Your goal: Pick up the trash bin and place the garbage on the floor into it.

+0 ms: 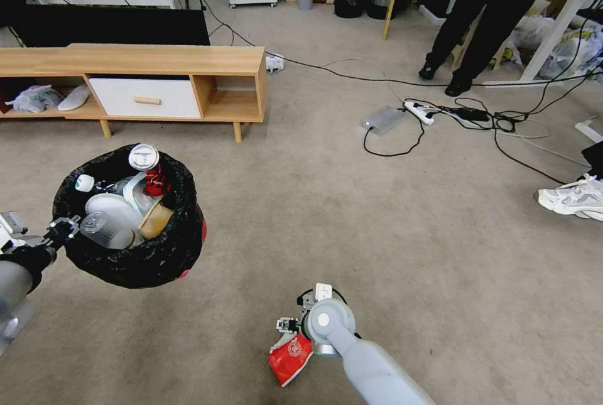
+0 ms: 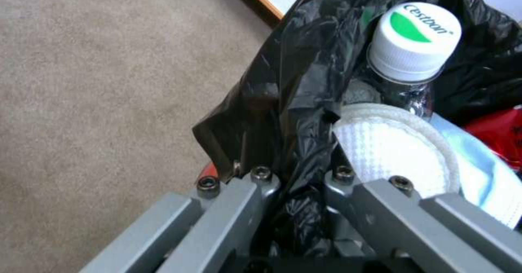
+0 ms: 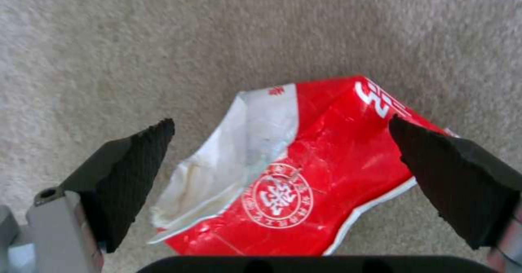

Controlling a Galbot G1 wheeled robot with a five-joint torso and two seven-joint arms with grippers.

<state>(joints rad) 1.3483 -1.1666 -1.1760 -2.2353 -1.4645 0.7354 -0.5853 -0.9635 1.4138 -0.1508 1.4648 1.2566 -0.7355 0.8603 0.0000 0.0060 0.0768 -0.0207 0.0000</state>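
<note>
In your head view, the left gripper [image 1: 63, 229] holds the trash bin [image 1: 135, 254] off the floor [image 1: 377, 216] at near left, its crinkled black liner packed with a red can [image 1: 151, 172], bottles and cups. The right gripper [image 1: 287, 326] hangs over the flattened red carton [image 1: 289, 358] at near centre. A wooden bench [image 1: 135, 63] stands far left; cables [image 1: 465, 116] lie far right.

Your left wrist view shows the jaws clamped on the bin's rim [image 2: 293, 150], beside a white bottle cap [image 2: 416, 34].

Your right wrist view shows the black pads [image 3: 136, 159] spread apart, either side of the carton [image 3: 304, 175] on beige carpet [image 3: 163, 40].
</note>
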